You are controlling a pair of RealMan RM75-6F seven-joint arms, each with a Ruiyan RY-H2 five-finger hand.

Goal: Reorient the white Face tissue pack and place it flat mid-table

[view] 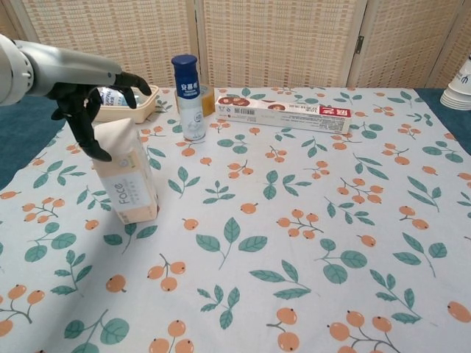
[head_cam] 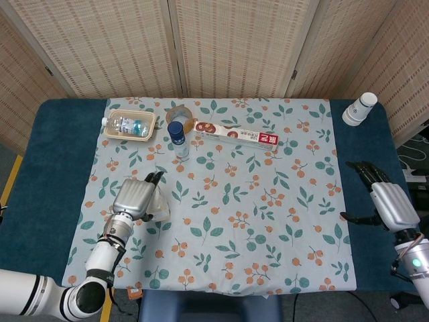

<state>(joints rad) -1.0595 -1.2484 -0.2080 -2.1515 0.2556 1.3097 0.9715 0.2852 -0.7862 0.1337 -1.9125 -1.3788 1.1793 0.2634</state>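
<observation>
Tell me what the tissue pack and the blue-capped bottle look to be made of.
Tissue pack: soft plastic film, slightly glossy; its top looks crumpled under the left hand. Blue-capped bottle: probably hard plastic, with a see-through body and a smooth opaque cap.

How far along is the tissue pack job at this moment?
Done: nothing yet. The Face tissue pack stands upright near the cloth's left side. In hand: the left hand is over its top, fingers spread; a firm grip isn't clear. The right hand idles open at the table's right edge. Left: grasp, turn flat, place mid-table.
</observation>
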